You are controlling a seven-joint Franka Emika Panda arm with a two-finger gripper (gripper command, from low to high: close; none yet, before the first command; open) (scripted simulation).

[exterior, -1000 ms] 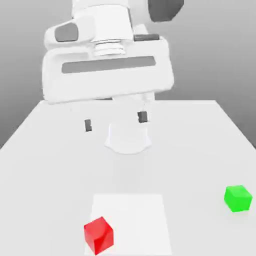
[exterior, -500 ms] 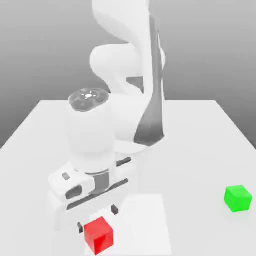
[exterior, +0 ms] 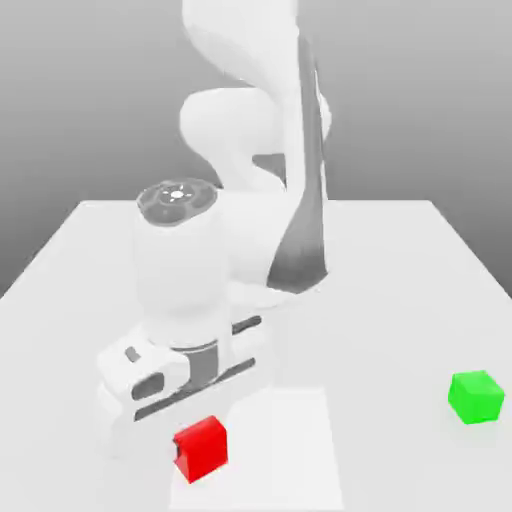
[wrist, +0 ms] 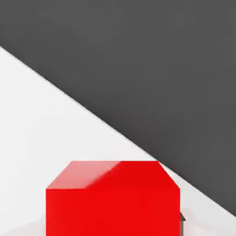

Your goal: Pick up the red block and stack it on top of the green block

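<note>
1. Jaws first: the gripper (exterior: 201,446) looks clamped on the red block (exterior: 203,448). In the exterior view there's a thin dark finger (exterior: 178,458) pressed flat against the block's side, on the exterior view's left. In the hand view a small dark bit of finger (wrist: 183,217) sits right at the block's edge.
2. The red block (wrist: 113,203) is a plain cube with sharp edges and flat, smooth faces. It's a saturated red with a soft, slightly glossy sheen across the top face in the hand view. No markings or texture on it.
3. It sits tucked under the hand (exterior: 180,375), near the front edge of the table (exterior: 400,280), towards the exterior view's left. I can't tell whether it's resting on the surface or just off it.
4. The hand itself is a chunky white housing with rounded corners and a dark grey slot along its face. Above it is a fat white cylinder with a grey, dimpled cap (exterior: 176,197).
5. The rest of the arm (exterior: 250,110) is smooth matte white, all bulgy curves, with a dark grey panel down one side.
6. Under the red block there's a paler square patch (exterior: 295,450) lying flat on the table.
7. The green block (exterior: 476,396) is the same crisp cube shape in bright green. It sits on the table well apart from the red one, over at the exterior view's right.
8. The tabletop is plain, featureless white, with a grey backdrop behind it.
</note>
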